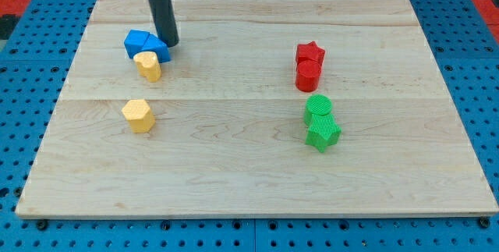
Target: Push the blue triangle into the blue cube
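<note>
Lower yellow block (138, 115): a yellow hexagon-like piece, alone on the wooden board (249, 174) at the view's left, below the other yellow one and well apart from it.

Blue cube (137, 42): sits at the view's upper left, at the left end of the blue cluster; its square top face shows.

Blue triangle (156, 49): lies right against the blue cube on the cube's right side; the two blue pieces touch, and the seam between them is hard to make out, so its wedge shape is only partly readable.

Upper yellow block (147, 65): a small rounded yellow piece, shape not clear, touching the lower edge of the blue pair and overlapping them slightly in the view.

My tip (169, 44): the dark rod comes down from the view's top edge and ends just beside the blue triangle, at its right side; it looks to be in contact or nearly so, I cannot tell which. The rod is a plain stick with nothing to spread or pinch, and it grips no block.

Red star (310, 52): at the view's right of centre, upper part of the board.

Red cylinder (307, 75): directly below the red star and touching it.

Green cylinder (318, 108): just below the red pair, near but apart from them.

Green star (323, 133): touching the green cylinder from below, a little to the right.
</note>
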Controlling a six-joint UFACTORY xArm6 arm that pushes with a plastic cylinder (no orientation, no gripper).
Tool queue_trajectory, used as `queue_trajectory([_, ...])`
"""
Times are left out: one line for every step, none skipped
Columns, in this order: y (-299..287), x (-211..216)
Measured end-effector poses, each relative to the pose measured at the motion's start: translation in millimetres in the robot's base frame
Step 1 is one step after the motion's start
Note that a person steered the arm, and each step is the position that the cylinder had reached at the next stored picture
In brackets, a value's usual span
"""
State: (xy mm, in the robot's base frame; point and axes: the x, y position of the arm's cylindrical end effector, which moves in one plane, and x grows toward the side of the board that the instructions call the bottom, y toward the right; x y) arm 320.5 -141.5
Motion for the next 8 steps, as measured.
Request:
queue_trajectory([8.2,0.0])
queue_trajectory([9.8,7.1])
queue_trajectory([23.7,15.7])
queue_trajectory([9.1,37.0])
queue_trajectory([-15.6,51.1])
queue_trajectory([-20.9,79.6])
queue_trajectory([-20.9,113.5])
queue_trajectory([-17.4,90.0])
